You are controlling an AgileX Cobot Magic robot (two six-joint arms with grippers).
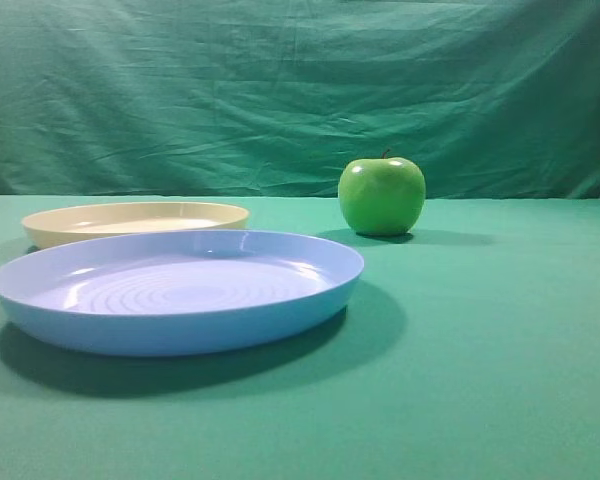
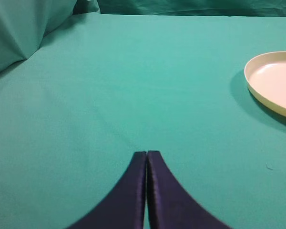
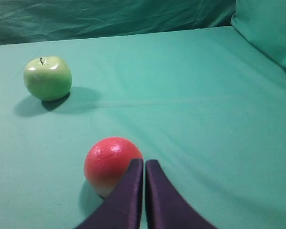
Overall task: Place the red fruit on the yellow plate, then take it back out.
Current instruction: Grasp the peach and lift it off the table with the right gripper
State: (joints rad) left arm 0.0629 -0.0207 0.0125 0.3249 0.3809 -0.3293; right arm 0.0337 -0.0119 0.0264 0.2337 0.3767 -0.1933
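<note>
The red fruit (image 3: 108,162) rests on the green cloth in the right wrist view, red all over, just left of my right gripper (image 3: 144,162). That gripper is shut with nothing between its dark fingers; its left finger partly covers the fruit. The yellow plate (image 1: 50,222) lies at the back left in the high view, empty, and its rim (image 2: 257,88) shows at the right edge of the left wrist view. My left gripper (image 2: 146,153) is shut and empty over bare cloth, well left of the plate. The red fruit and both grippers are out of the high view.
A larger light-blue plate (image 1: 130,335) with concentric rings lies in front of the yellow one. A shiny green apple (image 1: 382,195) stands behind it to the right, and the same apple (image 3: 47,78) sits far left of the red fruit. A green cloth backdrop (image 1: 300,90) closes the rear.
</note>
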